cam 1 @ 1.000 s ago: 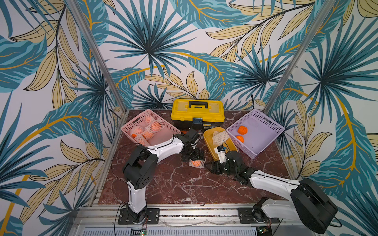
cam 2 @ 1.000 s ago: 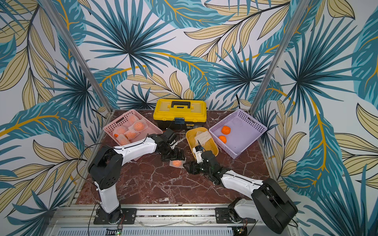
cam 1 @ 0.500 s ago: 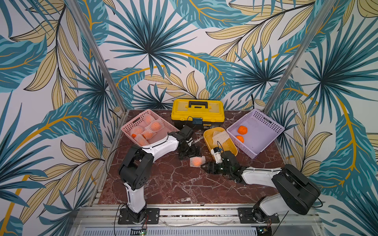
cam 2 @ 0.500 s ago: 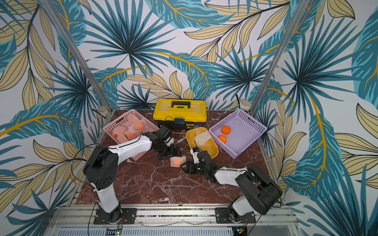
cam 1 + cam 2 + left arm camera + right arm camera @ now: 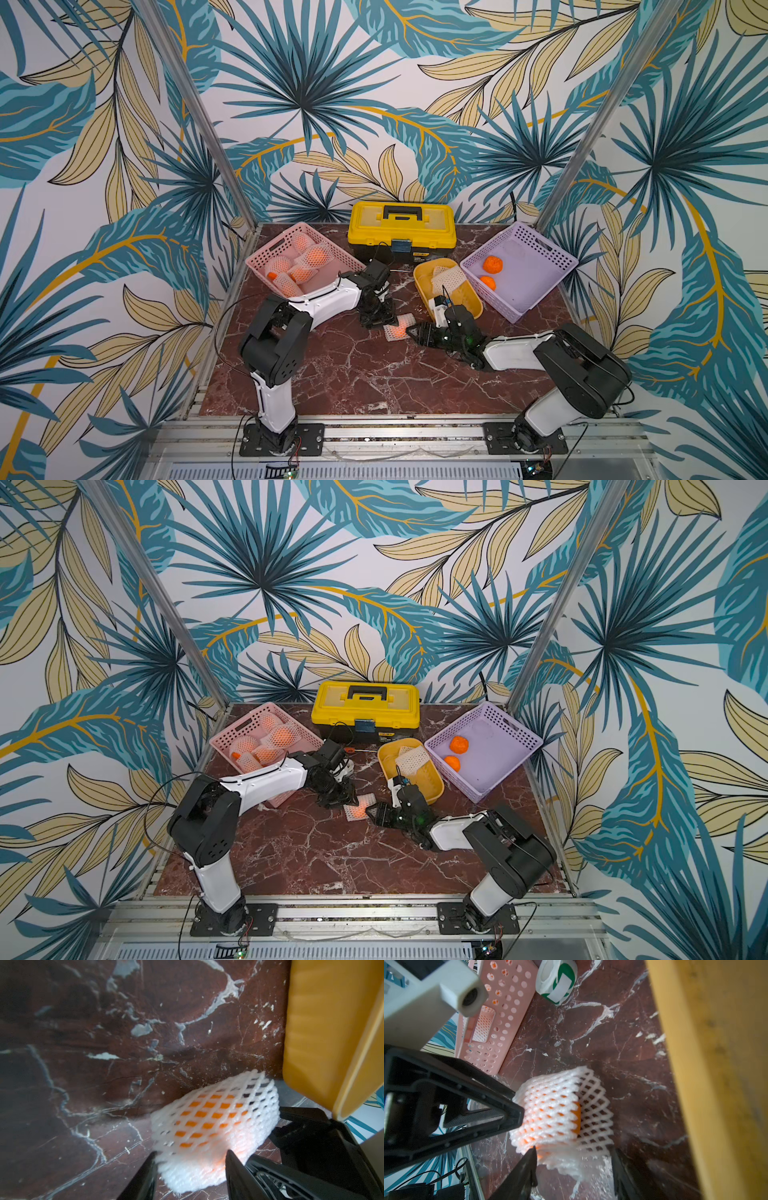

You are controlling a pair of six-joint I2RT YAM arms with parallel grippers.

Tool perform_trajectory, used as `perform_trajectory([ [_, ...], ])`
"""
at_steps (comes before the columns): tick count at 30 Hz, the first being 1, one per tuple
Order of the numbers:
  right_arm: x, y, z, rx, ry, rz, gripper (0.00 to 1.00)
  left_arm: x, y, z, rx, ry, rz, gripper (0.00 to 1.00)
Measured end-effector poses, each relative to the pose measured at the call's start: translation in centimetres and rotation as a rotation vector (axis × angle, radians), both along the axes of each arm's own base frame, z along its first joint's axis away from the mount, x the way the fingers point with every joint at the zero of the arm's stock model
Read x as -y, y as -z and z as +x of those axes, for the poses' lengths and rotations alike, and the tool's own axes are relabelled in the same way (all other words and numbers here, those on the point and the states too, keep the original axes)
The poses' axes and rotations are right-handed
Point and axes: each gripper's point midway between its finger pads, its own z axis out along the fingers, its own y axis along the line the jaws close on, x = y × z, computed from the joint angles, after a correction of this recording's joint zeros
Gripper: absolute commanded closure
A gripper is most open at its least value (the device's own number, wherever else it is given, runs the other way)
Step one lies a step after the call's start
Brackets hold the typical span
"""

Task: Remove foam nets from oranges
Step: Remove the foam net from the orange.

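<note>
One orange [image 5: 576,1114] in a white foam net [image 5: 398,328] [image 5: 359,806] lies on the marble table [image 5: 353,382], between both arms. My left gripper [image 5: 385,322] [image 5: 191,1159] comes at it from the left; its jaws are half open and closing around the net's [image 5: 214,1124] dense end. My right gripper [image 5: 412,331] [image 5: 574,1153] is open; its jaws straddle the net's [image 5: 550,1109] other end, where empty mesh hangs loose. Several netted oranges [image 5: 316,257] fill the pink basket [image 5: 266,253]. Two bare oranges [image 5: 493,263] lie in the purple basket [image 5: 536,257].
A yellow tray [image 5: 419,270] holding an empty foam net [image 5: 448,276] stands just behind the right gripper. A yellow toolbox [image 5: 401,226] sits at the back wall. A green-and-white tape roll [image 5: 556,980] lies by the pink basket's corner.
My left gripper's jaws have gone from wide open to half open and are still closing around the net. My right gripper has moved left up to the netted orange and narrowed a little.
</note>
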Motion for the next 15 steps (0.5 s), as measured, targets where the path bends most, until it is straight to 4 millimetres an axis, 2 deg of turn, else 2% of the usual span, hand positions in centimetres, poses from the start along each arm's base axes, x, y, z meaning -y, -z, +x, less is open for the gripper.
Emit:
perform_trajectory([
  [4, -0.4, 0.3, 0.4, 0.007, -0.002, 0.018, 0.48, -0.4, 0.2, 0.0, 0.012, 0.011, 0.023, 0.51],
  [10, -1.3, -0.5, 0.9, 0.056, -0.026, 0.069, 0.54, -0.7, 0.5, 0.0, 0.022, 0.031, 0.035, 0.52],
  [15, -1.9, -1.1, 1.5, 0.102, -0.033, 0.106, 0.73, -0.8, 0.6, 0.0, 0.032, 0.045, 0.037, 0.52],
])
